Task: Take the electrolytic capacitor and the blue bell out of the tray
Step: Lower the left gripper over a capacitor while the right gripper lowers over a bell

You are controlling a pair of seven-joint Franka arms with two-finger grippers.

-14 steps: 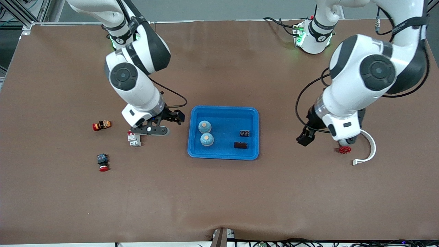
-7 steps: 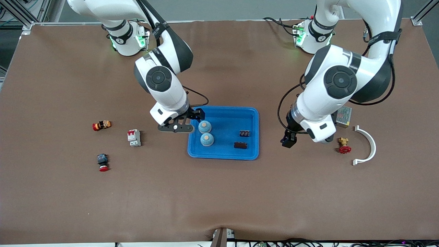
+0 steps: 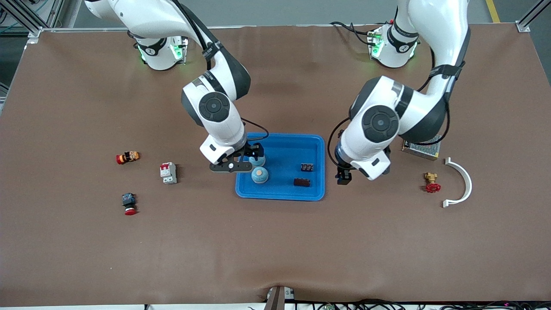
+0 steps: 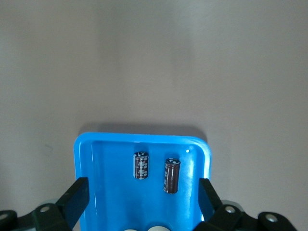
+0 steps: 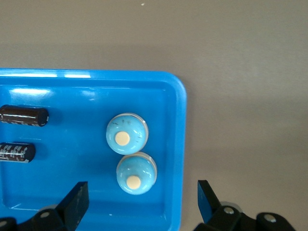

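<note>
Brown counter (image 3: 275, 241), the largest surface I see, carrying a blue tray (image 3: 280, 196) at its middle. My right arm reaches in from its base; the right hand (image 3: 254, 156) hangs over the tray's edge toward the right arm's end of the counter, fingers (image 5: 77, 202) spread wide and empty, straddling that rim in the right wrist view. Two blue bells lie in the tray just by this hand: one bell (image 3: 260, 175) sits nearer the front camera, the second bell (image 3: 258, 161) is partly covered by the hand from the front.

My left hand (image 3: 343, 177) hangs over bare counter just beside the tray's edge toward the left arm's end, fingers (image 4: 76, 199) also spread wide, holding nothing. Two dark capacitors lie in the tray near that edge: one capacitor (image 3: 302, 182) nearer the front camera, the other capacitor (image 3: 306, 167) just above it in the front view.

Outside the tray: a metal box (image 3: 424, 148), a white curved clip (image 3: 462, 183), a red valve (image 3: 431, 182), a breaker (image 3: 168, 172) and two red-capped buttons (image 3: 128, 157) (image 3: 129, 203).
</note>
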